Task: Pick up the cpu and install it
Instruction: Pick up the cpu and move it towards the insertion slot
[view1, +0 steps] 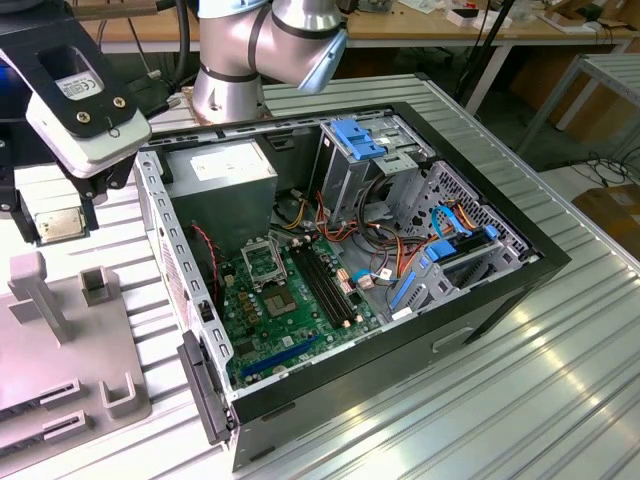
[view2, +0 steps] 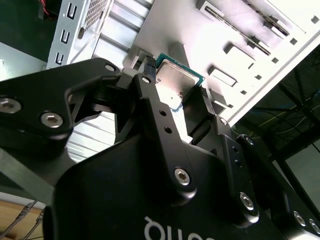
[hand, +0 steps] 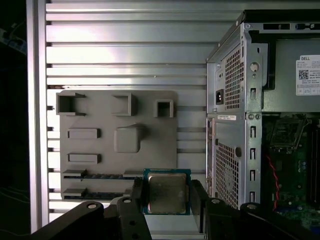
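— Holding the cpu (hand: 166, 192)?
— Yes: pinched flat between the fingers (hand: 136, 200), clamped on opposite edges, held above the grey holder plate (hand: 90, 115), beside the open computer case (hand: 232, 75).
— Advice?
— Keep level, grip even; avoid tilting.

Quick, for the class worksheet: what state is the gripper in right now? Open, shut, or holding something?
Gripper: shut, holding the cpu by two opposite edges.
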